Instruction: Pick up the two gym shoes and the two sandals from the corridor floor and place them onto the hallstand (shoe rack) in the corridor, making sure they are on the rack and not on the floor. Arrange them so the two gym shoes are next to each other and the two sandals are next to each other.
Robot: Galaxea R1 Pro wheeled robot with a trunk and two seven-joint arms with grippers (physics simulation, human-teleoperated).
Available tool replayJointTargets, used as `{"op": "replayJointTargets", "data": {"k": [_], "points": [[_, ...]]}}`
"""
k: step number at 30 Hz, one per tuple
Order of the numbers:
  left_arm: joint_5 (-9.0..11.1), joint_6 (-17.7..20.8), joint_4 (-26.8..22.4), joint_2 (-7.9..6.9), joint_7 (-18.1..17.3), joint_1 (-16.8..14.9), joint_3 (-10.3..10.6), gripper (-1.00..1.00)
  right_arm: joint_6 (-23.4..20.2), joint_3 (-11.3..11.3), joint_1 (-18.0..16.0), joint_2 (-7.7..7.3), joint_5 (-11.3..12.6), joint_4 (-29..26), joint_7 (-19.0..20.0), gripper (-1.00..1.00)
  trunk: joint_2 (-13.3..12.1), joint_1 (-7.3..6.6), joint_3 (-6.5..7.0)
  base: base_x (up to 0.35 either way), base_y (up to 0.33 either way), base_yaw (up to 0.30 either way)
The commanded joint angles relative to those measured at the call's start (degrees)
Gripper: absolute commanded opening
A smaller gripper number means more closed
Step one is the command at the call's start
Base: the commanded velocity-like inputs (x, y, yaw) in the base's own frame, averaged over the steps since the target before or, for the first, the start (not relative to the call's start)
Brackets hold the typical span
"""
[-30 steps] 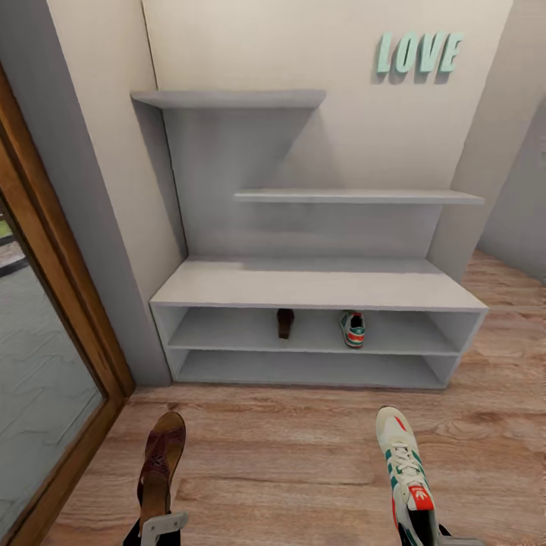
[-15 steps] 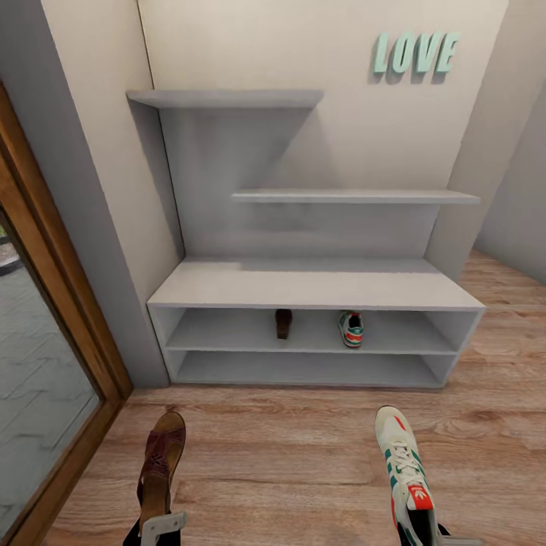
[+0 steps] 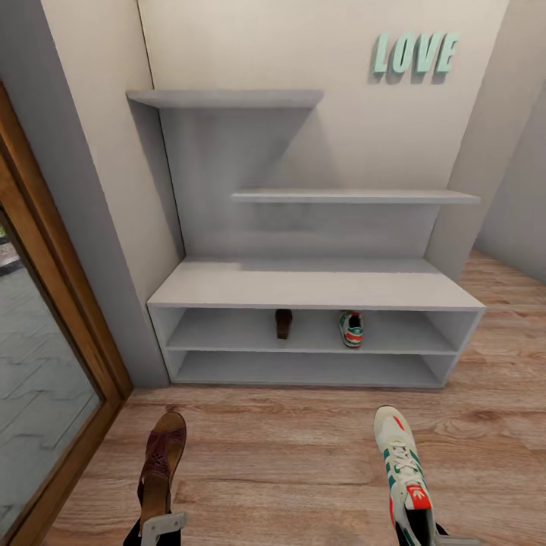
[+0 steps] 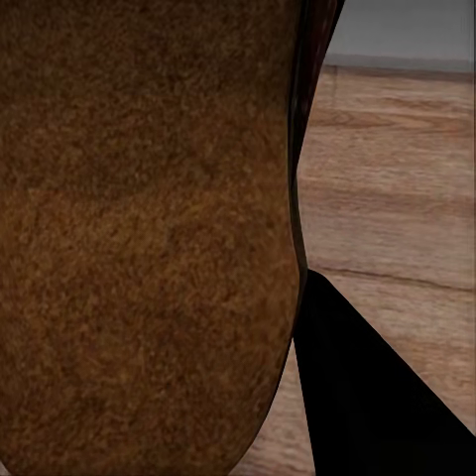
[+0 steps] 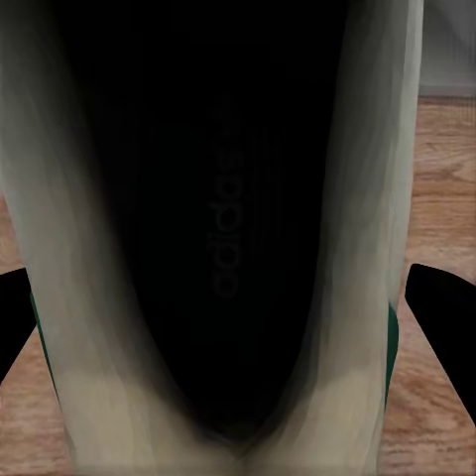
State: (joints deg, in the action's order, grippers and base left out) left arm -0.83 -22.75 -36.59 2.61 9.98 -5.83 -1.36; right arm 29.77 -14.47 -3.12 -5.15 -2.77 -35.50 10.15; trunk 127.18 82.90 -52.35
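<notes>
Light brown wood-plank corridor floor [image 3: 303, 470] runs up to a low, wide white-grey hallstand [image 3: 315, 288] set against a pale wall with mint "LOVE" letters [image 3: 415, 53]; a wood-framed glass door [image 3: 45, 364] stands to the robot's left. On the hallstand's upper open shelf one small brown leather sandal [image 3: 283, 323] and one white lace-up gym shoe with green stripes and a red-orange heel [image 3: 352, 328] already sit, somewhat apart from each other. The left gripper [image 3: 161, 526] pinches the heel end of the second brown sandal [image 3: 161, 464], carried toe-forward above the floor, and the right gripper [image 3: 421, 535] appears clamped round the heel of the second white gym shoe [image 3: 402, 466], its dark fingers flanking the shoe in the right wrist view. By my reading, this is the carry-and-approach step for the last two shoes. Next, each arm needs to reach into that shelf and set its shoe just beside its partner.
</notes>
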Motion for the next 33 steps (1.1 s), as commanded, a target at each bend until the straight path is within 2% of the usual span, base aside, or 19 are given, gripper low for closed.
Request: {"op": "replayJointTargets", "data": {"k": [1, 5, 7, 10, 11, 13, 15, 17, 20, 22, 23, 24, 25, 27, 28, 29, 30, 33], "points": [[-0.29, -0.11, 0.03, 0.04, 0.13, -0.03, -0.10, -1.00, 0.19, -0.35, -0.04, 0.05, -0.27, 0.03, 0.39, -1.00, 0.02, -0.01, -0.05, 0.000, 0.000, -0.029], [-0.69, 0.33, 0.01, 0.19, -0.14, -0.31, 0.29, -1.00, 0.05, -0.70, -0.04, -0.47, -0.01, -0.04, 0.37, -1.00, 0.02, -0.01, -0.05, 0.000, 0.000, -0.024], [-0.77, 0.74, -0.08, 0.20, -0.45, -0.51, 0.33, -1.00, -0.02, -2.21, -0.04, -0.65, 0.32, -0.05, 0.38, -1.00, 0.02, -0.01, -0.05, 0.000, 0.000, -0.002], [-0.87, 1.27, -0.16, 0.15, -0.91, -0.81, 0.40, -1.00, -0.07, -7.10, -0.04, -1.57, 0.58, -0.17, 0.60, -1.00, 0.02, -0.01, -0.05, 0.000, 0.000, 0.000], [-0.89, 1.76, -0.43, 0.14, -1.01, -0.92, 0.43, -1.00, -0.18, -9.75, -0.04, -2.21, 0.67, -0.20, 0.65, -1.00, 0.02, -0.01, -0.05, 0.000, 0.000, 0.000], [-0.93, 2.64, -0.74, 0.10, -1.08, -1.02, 0.45, -1.00, -0.37, -12.43, -0.04, -2.91, 0.73, -0.25, 0.69, -1.00, 0.02, -0.01, -0.05, 0.000, 0.000, 0.000], [-1.02, 5.66, -1.55, -0.02, -1.20, -1.89, 0.47, -1.00, -0.94, -17.08, -0.04, -4.40, 0.79, -0.33, 0.72, -1.00, 0.02, -0.01, -0.05, 0.000, 0.000, 0.000], [-1.04, 7.58, -1.95, -0.08, -1.37, -2.77, 0.48, -1.00, -1.38, -18.89, -0.04, -5.24, 0.81, -0.44, 0.70, -1.00, 0.02, -0.01, -0.05, 0.000, 0.000, 0.000], [-1.07, 12.03, -2.50, -0.17, -3.02, -5.41, 0.48, -1.00, -3.40, -22.57, -0.04, -7.46, 0.87, -1.67, 0.67, -1.00, 0.02, -0.01, -0.05, 0.000, 0.000, 0.000], [-1.08, 13.48, -2.62, -0.16, -4.12, -6.61, 0.48, -1.00, -4.75, -24.29, -0.04, -8.32, 0.97, -2.52, 0.66, -1.00, 0.02, -0.01, -0.05, 0.000, 0.000, 0.000], [-1.09, 14.85, -2.71, -0.14, -5.29, -7.82, 0.45, -1.00, -6.42, -26.38, -0.04, -9.19, 1.34, -3.44, 0.66, -1.00, 0.02, -0.01, -0.05, 0.000, 0.000, 0.000], [-1.09, 15.55, -2.74, -0.10, -5.84, -8.41, 0.44, -1.00, -7.34, -27.58, -0.04, -9.63, 1.63, -3.90, 0.68, -1.00, 0.02, -0.01, -0.05, 0.000, 0.000, 0.000], [-1.10, 17.00, -2.79, -0.01, -6.81, -9.62, 0.43, -1.00, -9.27, -30.20, -0.04, -10.55, 2.31, -4.75, 0.72, -1.00, 0.02, -0.01, -0.05, 0.000, 0.000, 0.000], [-1.10, 18.60, -2.82, 0.07, -7.53, -10.82, 0.45, -1.00, -11.19, -32.99, -0.04, -11.59, 2.99, -5.46, 0.78, -1.00, 0.02, -0.01, -0.05, 0.000, 0.000, 0.000], [-1.10, 20.24, -2.87, 0.12, -8.00, -12.04, 0.46, -1.00, -12.94, -35.76, -0.04, -12.77, 3.48, -5.94, 0.83, -1.00, 0.02, -0.01, -0.05, 0.000, 0.000, 0.000], [-1.10, 21.04, -2.89, 0.14, -8.17, -12.64, 0.47, -1.00, -13.70, -37.12, -0.04, -13.42, 3.65, -6.10, 0.85, -1.00, 0.02, -0.01, -0.05, 0.000, 0.000, 0.000], [-1.10, 22.62, -2.92, 0.16, -8.44, -13.88, 0.47, -1.00, -14.97, -39.65, -0.04, -14.70, 3.90, -6.40, 0.87, -1.00, 0.02, -0.01, -0.05, 0.000, 0.000, 0.000], [-1.10, 25.33, -2.94, 0.22, -8.86, -16.33, 0.48, -1.00, -16.49, -43.94, -0.04, -16.78, 4.15, -7.29, 0.85, -1.00, 0.02, -0.01, -0.05, 0.000, 0.000, 0.000]]}}
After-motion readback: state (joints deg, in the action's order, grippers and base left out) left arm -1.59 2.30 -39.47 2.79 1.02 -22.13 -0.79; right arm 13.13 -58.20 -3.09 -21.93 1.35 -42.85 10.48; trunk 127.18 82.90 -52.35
